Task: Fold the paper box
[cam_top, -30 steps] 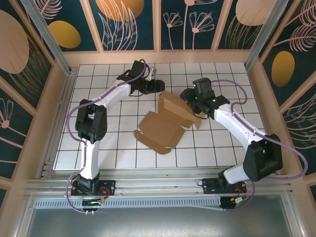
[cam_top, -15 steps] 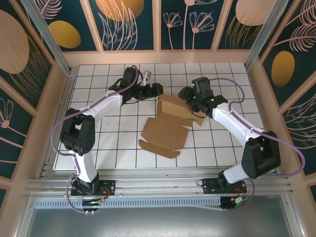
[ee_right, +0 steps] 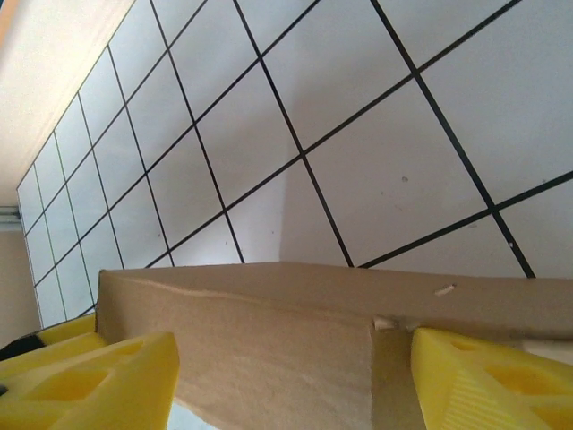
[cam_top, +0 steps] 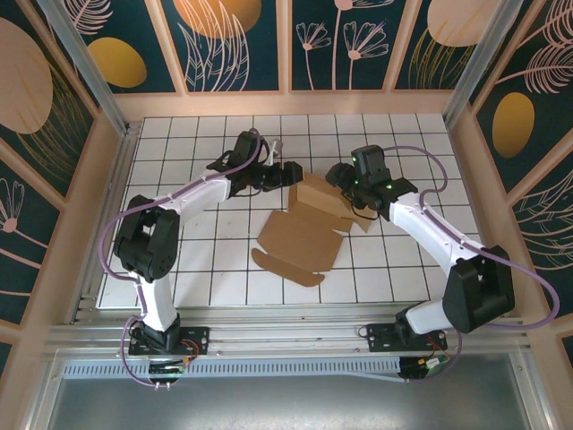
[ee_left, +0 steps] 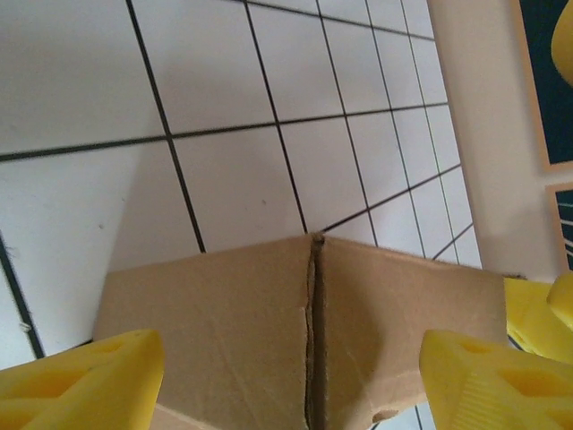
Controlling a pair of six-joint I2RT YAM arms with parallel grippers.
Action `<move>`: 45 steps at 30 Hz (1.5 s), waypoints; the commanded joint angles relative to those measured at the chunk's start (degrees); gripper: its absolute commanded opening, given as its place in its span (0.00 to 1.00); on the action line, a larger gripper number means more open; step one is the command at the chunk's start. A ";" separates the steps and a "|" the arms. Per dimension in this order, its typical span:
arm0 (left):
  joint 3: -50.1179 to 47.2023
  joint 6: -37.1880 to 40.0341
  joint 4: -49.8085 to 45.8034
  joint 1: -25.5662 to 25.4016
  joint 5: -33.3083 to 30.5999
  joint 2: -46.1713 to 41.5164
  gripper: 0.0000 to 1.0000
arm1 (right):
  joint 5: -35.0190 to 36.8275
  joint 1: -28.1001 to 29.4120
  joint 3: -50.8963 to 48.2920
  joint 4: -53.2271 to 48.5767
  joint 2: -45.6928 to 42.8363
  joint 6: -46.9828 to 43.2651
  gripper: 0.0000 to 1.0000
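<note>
The paper box (cam_top: 300,240) lies near the middle of the white gridded table (cam_top: 179,260). Its near part is a flat brown sheet with a rounded flap on the near edge. Its far part is raised off the table into a folded wall with a corner.

In the top view the 2 arms reach in from either side and meet at that raised far part. The left gripper (cam_top: 293,172) sits at its far-left corner. The right gripper (cam_top: 343,182) sits at its far-right side.

In the left wrist view the left gripper (ee_left: 291,381) has its jaws spread wide. Its yellow fingers (ee_left: 81,381) stand at the 2 lower corners of the picture. The paper box (ee_left: 269,331) fills the gap between them: 2 upright cardboard panels meet at a vertical seam about midway. The table (ee_left: 233,179) shows beyond the top edge of the cardboard. The fingers overlap the cardboard's outer ends, but I cannot tell whether the pads press on it.

In the right wrist view the right gripper (ee_right: 291,381) is likewise released and wide. One yellow finger (ee_right: 488,385) shows at the lower right and the other at the lower left. A long cardboard wall of the paper box (ee_right: 251,340) runs across between them, with a small notch in its top edge toward the right. Grid lines of the table (ee_right: 385,179) show behind it. Contact between pads and cardboard cannot be judged here either.
</note>
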 commanded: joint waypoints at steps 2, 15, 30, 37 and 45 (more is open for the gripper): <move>1.78 -1.56 1.79 -1.18 2.22 1.78 0.70 | 1.16 -0.36 -2.40 -3.76 0.03 2.68 0.73; -0.36 -2.76 4.42 -1.63 5.79 1.32 0.62 | -2.50 -0.45 -4.17 1.57 0.40 3.32 0.66; -9.76 -12.68 15.92 -5.37 -0.67 -3.71 0.60 | 0.67 -3.89 1.07 0.98 5.53 -8.65 0.55; -10.38 -13.32 16.97 -5.94 -3.68 -4.62 0.59 | 3.24 -4.06 4.76 -2.74 5.93 -12.80 0.58; -10.53 -11.24 15.35 -6.06 -3.59 -4.29 0.59 | 4.54 -4.86 3.10 -5.59 0.50 -14.13 0.69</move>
